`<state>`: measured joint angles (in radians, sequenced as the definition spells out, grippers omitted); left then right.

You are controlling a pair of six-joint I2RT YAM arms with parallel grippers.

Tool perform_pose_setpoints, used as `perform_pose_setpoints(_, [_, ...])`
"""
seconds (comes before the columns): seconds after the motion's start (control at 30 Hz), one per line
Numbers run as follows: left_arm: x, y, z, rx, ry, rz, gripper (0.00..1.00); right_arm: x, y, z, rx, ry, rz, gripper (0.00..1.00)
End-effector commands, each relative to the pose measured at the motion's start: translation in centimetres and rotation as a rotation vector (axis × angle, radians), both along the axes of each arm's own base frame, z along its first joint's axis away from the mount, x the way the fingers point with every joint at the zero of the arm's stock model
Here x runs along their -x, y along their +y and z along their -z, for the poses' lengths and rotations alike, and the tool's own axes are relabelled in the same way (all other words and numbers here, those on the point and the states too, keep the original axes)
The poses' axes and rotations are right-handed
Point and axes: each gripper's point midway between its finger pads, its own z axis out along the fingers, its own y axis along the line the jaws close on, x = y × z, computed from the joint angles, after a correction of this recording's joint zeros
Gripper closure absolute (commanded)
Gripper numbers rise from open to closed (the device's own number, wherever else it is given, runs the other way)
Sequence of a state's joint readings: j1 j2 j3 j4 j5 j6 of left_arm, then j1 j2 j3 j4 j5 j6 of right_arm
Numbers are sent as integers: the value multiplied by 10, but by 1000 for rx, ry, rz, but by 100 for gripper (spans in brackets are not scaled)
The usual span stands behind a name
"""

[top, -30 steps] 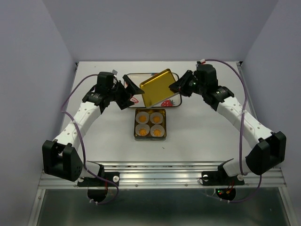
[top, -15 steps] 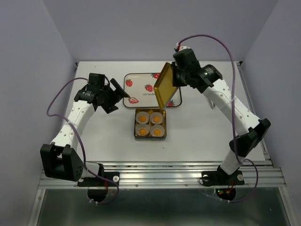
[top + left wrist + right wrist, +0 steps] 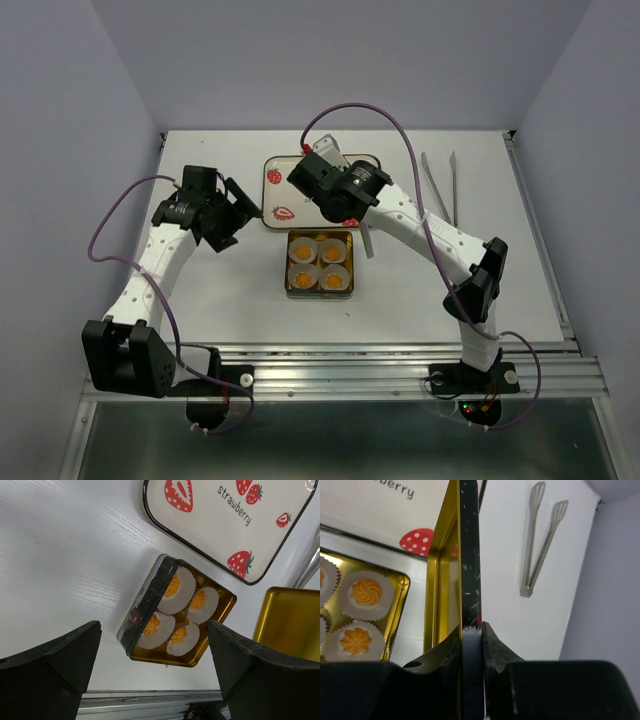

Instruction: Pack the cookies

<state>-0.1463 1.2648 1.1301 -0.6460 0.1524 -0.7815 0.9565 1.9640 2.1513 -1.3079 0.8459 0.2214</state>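
Right end effector (image 3: 470, 630) is pinched narrow on the rim of the gold lid (image 3: 468, 555), holding it up on edge at the right side of the open tin (image 3: 147, 605). The four cookies (image 3: 333, 279) sit in white paper cups inside that tin, on the desk (image 3: 220, 300) just in front of the strawberry tray (image 3: 200, 535). Left end effector (image 3: 238, 215) hangs wide open, gripping nothing, off to the tray's left. Tongs (image 3: 526, 587) lie far right.

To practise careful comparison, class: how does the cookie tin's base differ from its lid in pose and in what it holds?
The base lies flat on the table; the lid is held on edge, pinched in the right gripper. The base holds four cookies in paper cups; the lid is empty. Both are gold inside with dark sides.
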Motion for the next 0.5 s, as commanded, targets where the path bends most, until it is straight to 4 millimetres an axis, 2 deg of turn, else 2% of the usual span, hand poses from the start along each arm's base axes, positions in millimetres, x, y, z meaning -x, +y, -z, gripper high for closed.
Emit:
perform_pose_setpoints(0.0, [5, 4, -2, -13, -21, 9, 1, 1, -11, -55, 48, -158, 4, 99])
perform_pose_setpoints(0.1, [4, 5, -1, -21, -16, 5, 1, 6, -9, -47, 176, -147, -46, 99])
perform_pose_setpoints(0.2, [0, 6, 0, -30, -16, 2, 1, 14, -5, -34, 231, -120, -82, 99])
perform_pose_setpoints(0.23, [0, 6, 0, -31, -18, 4, 1, 20, 2, -31, 250, -121, -107, 99])
perform_pose_setpoints(0.37, [0, 8, 3, -42, -23, -3, 1, 22, 7, -21, 290, -110, -122, 99])
perform_pose_setpoints(0.47, [4, 9, 6, -41, -19, -1, 1, 31, 29, -15, 264, -102, -171, 99])
